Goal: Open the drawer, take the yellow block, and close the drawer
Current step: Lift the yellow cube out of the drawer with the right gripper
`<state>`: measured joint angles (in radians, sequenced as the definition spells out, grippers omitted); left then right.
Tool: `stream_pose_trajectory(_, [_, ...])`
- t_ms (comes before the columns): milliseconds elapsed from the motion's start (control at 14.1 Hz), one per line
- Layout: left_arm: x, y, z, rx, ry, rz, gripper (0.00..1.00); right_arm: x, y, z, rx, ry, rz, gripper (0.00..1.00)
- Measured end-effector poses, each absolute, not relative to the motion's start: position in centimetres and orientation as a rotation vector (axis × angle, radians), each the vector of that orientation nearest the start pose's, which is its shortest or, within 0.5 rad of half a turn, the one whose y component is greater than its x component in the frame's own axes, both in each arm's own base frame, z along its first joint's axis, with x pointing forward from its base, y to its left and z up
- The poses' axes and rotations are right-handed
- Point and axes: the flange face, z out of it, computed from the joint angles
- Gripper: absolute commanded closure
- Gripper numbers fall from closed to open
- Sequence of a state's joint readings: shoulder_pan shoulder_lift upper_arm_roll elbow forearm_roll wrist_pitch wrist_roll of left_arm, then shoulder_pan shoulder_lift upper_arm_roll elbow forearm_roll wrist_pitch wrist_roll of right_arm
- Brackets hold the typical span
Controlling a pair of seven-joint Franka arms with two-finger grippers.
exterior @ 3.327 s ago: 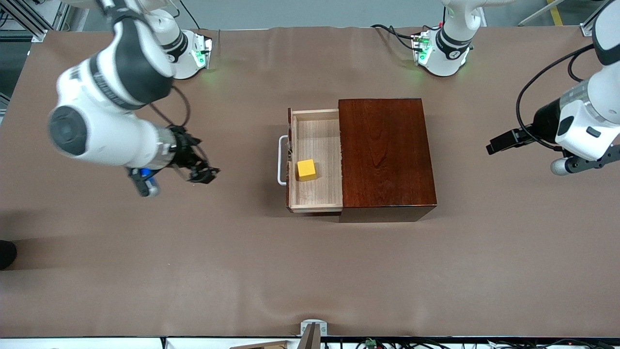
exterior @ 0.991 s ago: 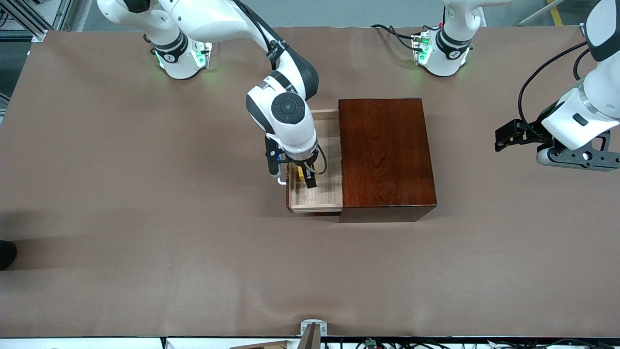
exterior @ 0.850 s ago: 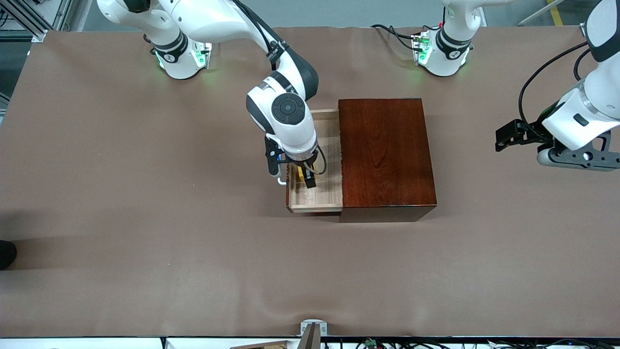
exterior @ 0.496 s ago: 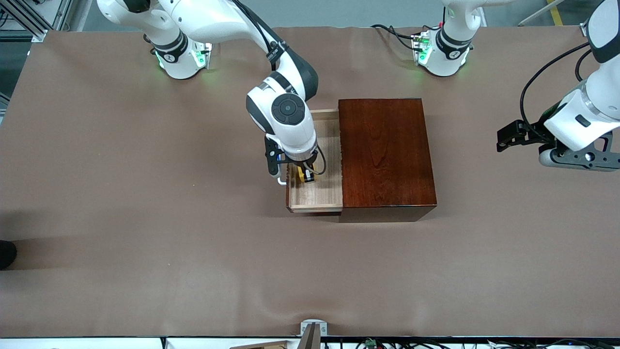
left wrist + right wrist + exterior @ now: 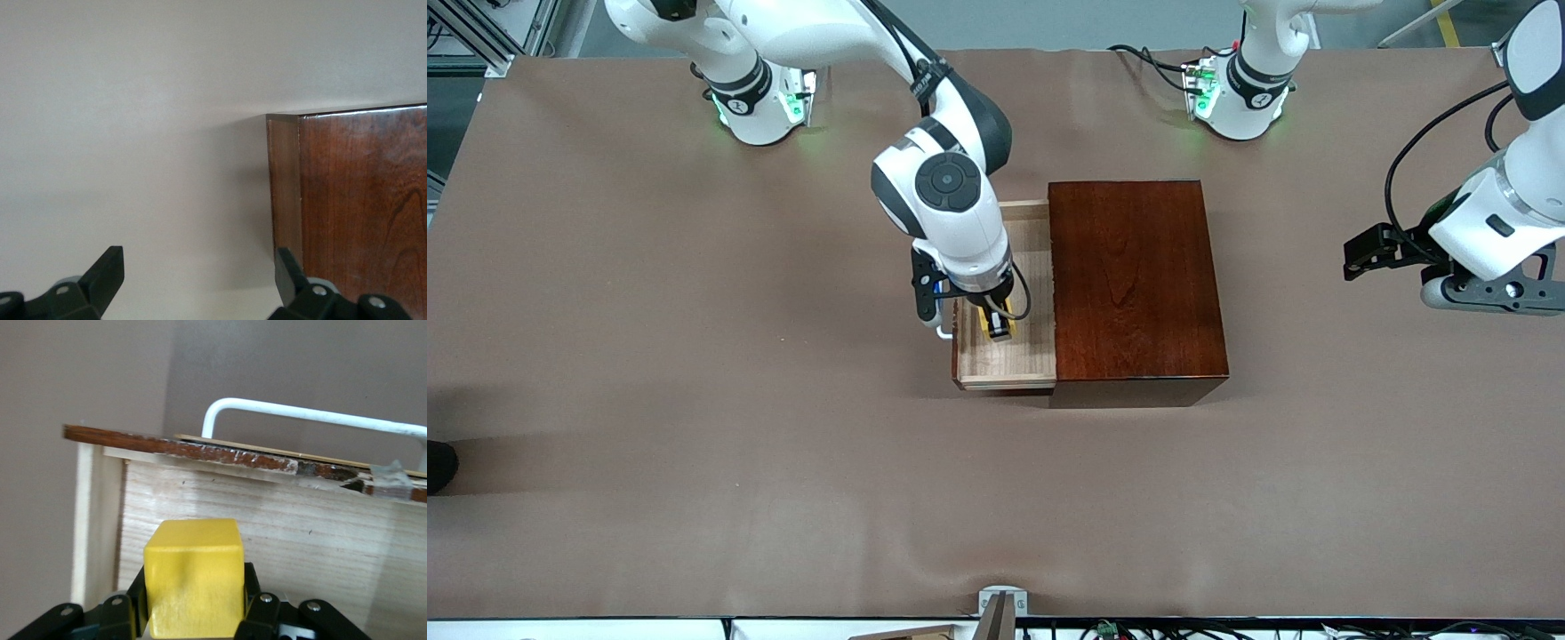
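Note:
The drawer (image 5: 1005, 360) of the dark reddish-brown wooden box (image 5: 1134, 284) stands pulled out toward the right arm's end of the table, its white handle (image 5: 941, 327) partly under my right wrist. My right gripper (image 5: 999, 327) is inside the drawer, shut on the yellow block (image 5: 991, 321). In the right wrist view the yellow block (image 5: 193, 577) sits between the fingers (image 5: 250, 600) of my right gripper (image 5: 193, 603), over the drawer's pale floor (image 5: 320, 540), with the handle (image 5: 313, 417) past the drawer's front wall. My left gripper (image 5: 1365, 253) waits open over bare table toward the left arm's end.
The left wrist view shows my left gripper (image 5: 200, 283) with its fingers wide apart, facing a corner of the wooden box (image 5: 360, 200) over the brown table cover (image 5: 694, 444). The two arm bases (image 5: 1232, 89) stand along the table's back edge.
My right arm came from over the table to the drawer and closed on the yellow block. In the last half second it has risen slightly with the block. The left arm has drifted slightly.

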<state>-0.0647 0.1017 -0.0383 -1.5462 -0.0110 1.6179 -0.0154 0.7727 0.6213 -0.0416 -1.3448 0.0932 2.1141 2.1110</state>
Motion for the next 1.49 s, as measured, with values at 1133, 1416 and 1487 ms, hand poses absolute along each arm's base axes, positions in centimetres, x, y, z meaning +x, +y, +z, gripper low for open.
stream_pose_trajectory(1133, [58.5,-6.1,58.2,-3.151,0.138,0.049,0.0,61.8,29.5,46.7,-2.617,1.645,0.081,1.0])
stream_pose_trajectory(1416, [58.5,-6.1,58.2,-3.151,0.138,0.049,0.0,62.1,24.1,46.5,-2.776,1.434,0.135,1.0])
stream_pose_trajectory(1487, [58.5,-6.1,58.2,-3.151,0.138,0.047,0.0,62.5,22.2,46.3,-2.815,1.378,0.158,1.0])
